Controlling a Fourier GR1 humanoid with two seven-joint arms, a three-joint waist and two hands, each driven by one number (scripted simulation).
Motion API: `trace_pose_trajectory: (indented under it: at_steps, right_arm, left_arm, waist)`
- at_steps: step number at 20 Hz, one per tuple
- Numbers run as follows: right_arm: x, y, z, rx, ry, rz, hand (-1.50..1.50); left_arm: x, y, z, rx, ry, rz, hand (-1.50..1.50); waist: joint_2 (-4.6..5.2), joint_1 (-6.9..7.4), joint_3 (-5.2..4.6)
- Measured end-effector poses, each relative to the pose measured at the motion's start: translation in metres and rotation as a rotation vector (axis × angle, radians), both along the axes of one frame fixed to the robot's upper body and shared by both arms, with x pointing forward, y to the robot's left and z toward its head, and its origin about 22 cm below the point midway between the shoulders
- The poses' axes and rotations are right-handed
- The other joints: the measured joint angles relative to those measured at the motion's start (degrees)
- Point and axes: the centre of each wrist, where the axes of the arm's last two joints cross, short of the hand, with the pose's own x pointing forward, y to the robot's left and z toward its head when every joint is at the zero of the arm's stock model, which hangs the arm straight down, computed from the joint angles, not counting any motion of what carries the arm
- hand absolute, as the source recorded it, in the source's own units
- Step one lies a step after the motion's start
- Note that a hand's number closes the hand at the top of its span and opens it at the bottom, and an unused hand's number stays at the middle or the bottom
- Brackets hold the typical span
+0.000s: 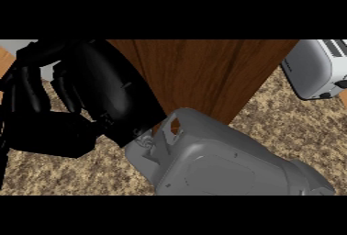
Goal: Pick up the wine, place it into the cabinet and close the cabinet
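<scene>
pressing cabinet door [203,73] | left hand [102,96] fingers straight | wine unseen | right hand in view

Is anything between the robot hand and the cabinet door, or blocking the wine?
Nothing visible stands between them: the right robot hand shows right against the wooden cabinet door. The toaster sits off to the right, out of the way. No wine shows in this view, so its path cannot be judged.

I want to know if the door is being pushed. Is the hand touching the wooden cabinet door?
Cannot tell. In the head view the black hand overlaps the wooden cabinet door's left edge, but neither contact nor a gap shows plainly.
</scene>
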Motion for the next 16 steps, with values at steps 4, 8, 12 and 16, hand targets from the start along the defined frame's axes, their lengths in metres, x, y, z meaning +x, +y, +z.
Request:
trace_pose_trajectory:
  at_steps: [4, 8, 12, 16]
  right_arm:
    - [0.036, -0.002, 0.005, -0.018, 0.005, -0.047, 1.5]
    - [0.057, -0.004, 0.001, -0.022, 0.023, -0.047, 1.5]
    - [0.071, -0.007, -0.005, -0.031, 0.003, -0.023, 1.5]
    - [0.082, -0.012, -0.011, -0.035, -0.018, 0.0, 1.5]
  left_arm:
    - [0.004, 0.001, 0.003, 0.001, -0.004, 0.017, -1.5]
    - [0.002, -0.001, 0.002, 0.0, -0.002, 0.024, -1.5]
    - [0.006, -0.003, 0.005, 0.007, -0.005, 0.014, -1.5]
    - [0.008, -0.007, 0.007, 0.005, 0.0, 0.005, -1.5]
  waist:
    - [-0.02, -0.34, 0.01]
    - [-0.52, -0.45, -0.02]
    - [-1.33, -0.32, -0.02]
    - [-1.96, 0.01, -0.1]
